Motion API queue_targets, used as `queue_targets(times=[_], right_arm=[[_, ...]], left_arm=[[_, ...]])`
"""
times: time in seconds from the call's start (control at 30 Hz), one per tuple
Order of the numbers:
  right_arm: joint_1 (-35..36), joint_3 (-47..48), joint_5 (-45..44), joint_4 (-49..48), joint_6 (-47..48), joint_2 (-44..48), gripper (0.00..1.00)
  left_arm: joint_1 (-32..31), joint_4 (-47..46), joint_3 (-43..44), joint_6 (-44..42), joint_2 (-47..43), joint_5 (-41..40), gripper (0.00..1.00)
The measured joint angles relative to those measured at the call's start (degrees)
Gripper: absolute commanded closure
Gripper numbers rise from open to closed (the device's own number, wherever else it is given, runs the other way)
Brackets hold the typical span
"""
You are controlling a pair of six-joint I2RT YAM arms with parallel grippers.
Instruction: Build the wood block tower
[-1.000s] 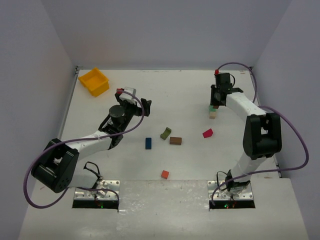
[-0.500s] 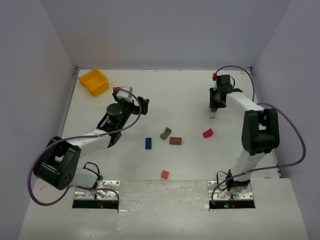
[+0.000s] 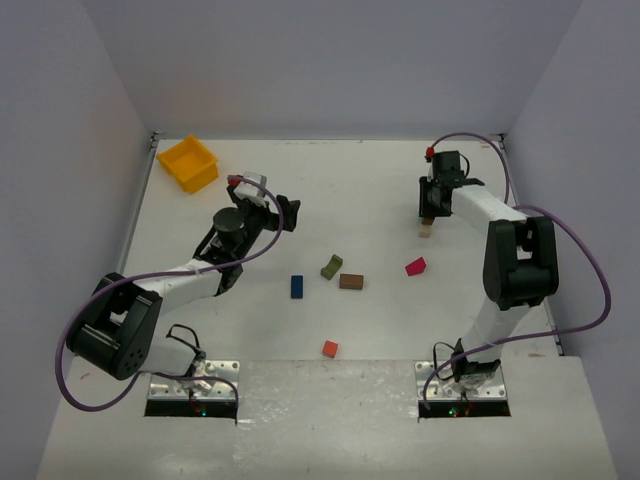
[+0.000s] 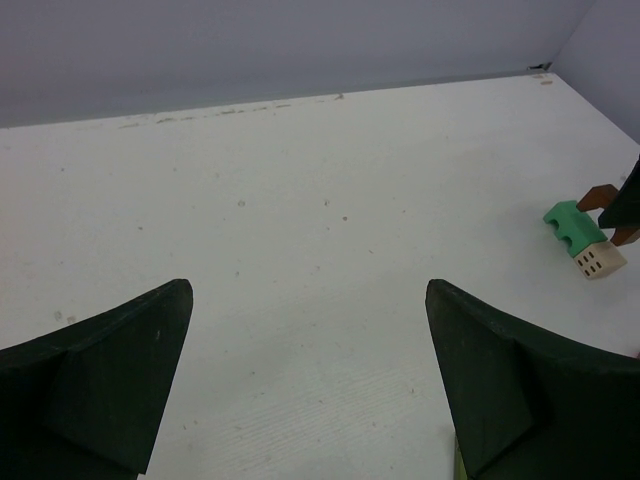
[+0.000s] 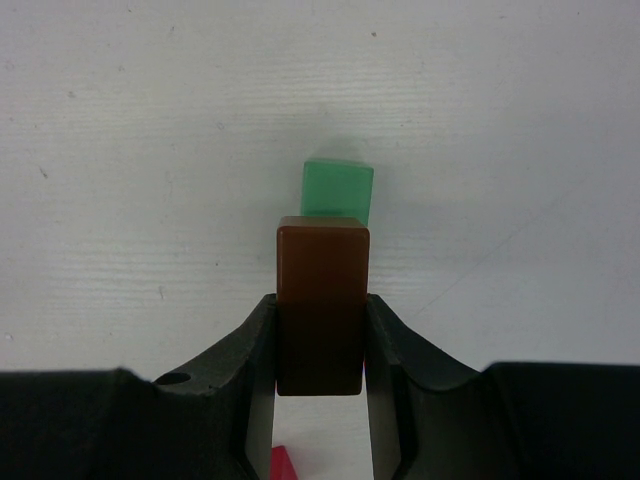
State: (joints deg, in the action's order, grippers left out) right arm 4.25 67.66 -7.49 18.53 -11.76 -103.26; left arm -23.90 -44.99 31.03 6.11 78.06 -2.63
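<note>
A green block lies at the far right, behind a pale block (image 3: 426, 231). My right gripper (image 3: 428, 205) hangs over them, shut on a brown block (image 5: 322, 255) held upright. In the right wrist view the green block (image 5: 338, 190) shows just beyond the brown one's lower end; whether they touch I cannot tell. My left gripper (image 3: 278, 208) hovers open at centre-left, nothing between its fingers (image 4: 120, 370). Loose blocks lie mid-table: blue (image 3: 297, 286), olive (image 3: 331, 267), brown (image 3: 351, 281), magenta (image 3: 415, 266), orange-red (image 3: 330, 349).
A yellow bin (image 3: 189, 163) sits at the far left corner. White walls close the table on three sides. The right arm's purple cable (image 3: 590, 290) loops out along the right edge.
The right gripper has come down slightly with the brown block and now covers the green block from above. The left gripper has barely moved.
</note>
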Motion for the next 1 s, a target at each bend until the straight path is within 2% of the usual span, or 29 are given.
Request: queue_targets(times=[1.0], right_arm=[[0.0, -4.3, -2.3, -5.2, -0.5, 0.0, 0.82]], left_arm=[[0.0, -0.6, -0.1, -0.1, 0.0, 2.9, 0.00]])
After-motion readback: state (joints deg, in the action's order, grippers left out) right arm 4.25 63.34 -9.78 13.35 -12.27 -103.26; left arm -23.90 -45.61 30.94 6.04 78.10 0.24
